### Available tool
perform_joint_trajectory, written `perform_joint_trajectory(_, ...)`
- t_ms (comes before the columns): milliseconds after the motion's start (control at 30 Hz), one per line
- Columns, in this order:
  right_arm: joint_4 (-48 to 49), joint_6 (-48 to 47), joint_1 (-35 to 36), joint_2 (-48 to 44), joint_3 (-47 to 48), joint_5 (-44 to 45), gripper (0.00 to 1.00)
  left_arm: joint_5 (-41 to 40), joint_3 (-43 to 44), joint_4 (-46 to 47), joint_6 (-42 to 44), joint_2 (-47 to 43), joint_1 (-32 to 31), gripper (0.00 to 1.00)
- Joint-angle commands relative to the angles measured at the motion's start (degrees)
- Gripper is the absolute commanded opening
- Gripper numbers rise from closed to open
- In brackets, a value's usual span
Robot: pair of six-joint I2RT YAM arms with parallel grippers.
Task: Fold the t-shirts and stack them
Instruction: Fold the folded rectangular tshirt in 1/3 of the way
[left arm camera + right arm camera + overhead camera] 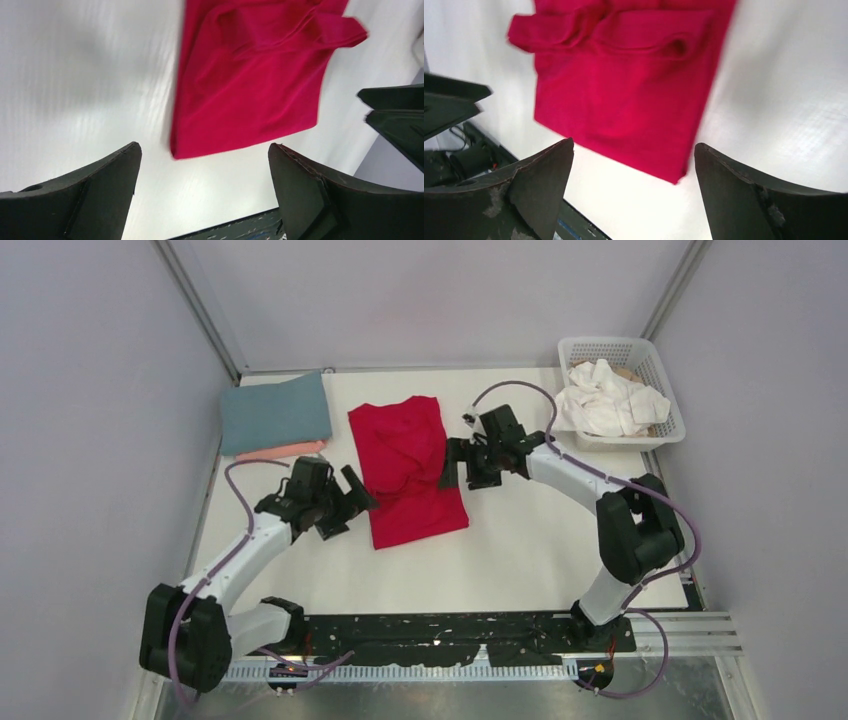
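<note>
Red t-shirt (407,472): it lies on the table near the middle, folded into a long strip that runs roughly from 12 to 6 o'clock. The far half is rumpled and the near half is smoother.
Red t-shirt, from my wrists: both wrist cameras look down on it. A folded sleeve sticks out at one side, and one near corner points toward my fingers.
Blue-grey t-shirt (276,412): it is folded flat at 10 o'clock from the red one, in the far left corner.
Salmon pink t-shirt (285,451): only a thin strip of it shows, along the 6 o'clock edge of the blue-grey one.
White t-shirts (607,400): they form a crumpled heap at 2 o'clock from the red one, inside the basket.
My left gripper (350,502): it sits at 8 o'clock of the red t-shirt, just beside its left edge. The fingers are spread wide with nothing between them.
My right gripper (455,465): it sits at 3 o'clock of the red t-shirt, at its right edge. The fingers are likewise wide apart and grip nothing.
Basket (620,344): white plastic lattice, in the far right corner.
Table (520,540): a white top, bare between the red t-shirt and my arm bases at 6 o'clock.
</note>
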Motion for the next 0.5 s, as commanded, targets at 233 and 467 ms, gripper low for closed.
perform_joint_trajectory(233,8.1,-3.5,13.6,8.8,6.2,-0.8,0.95,-8.5,-15.2,-14.4,-4.2,-22.3,0.1,1.0)
perform_joint_trajectory(467,14.7,-4.1,14.5,16.4,11.8,5.3,0.95,-8.5,-18.3,-15.4,-5.0,-29.7,0.0,0.99)
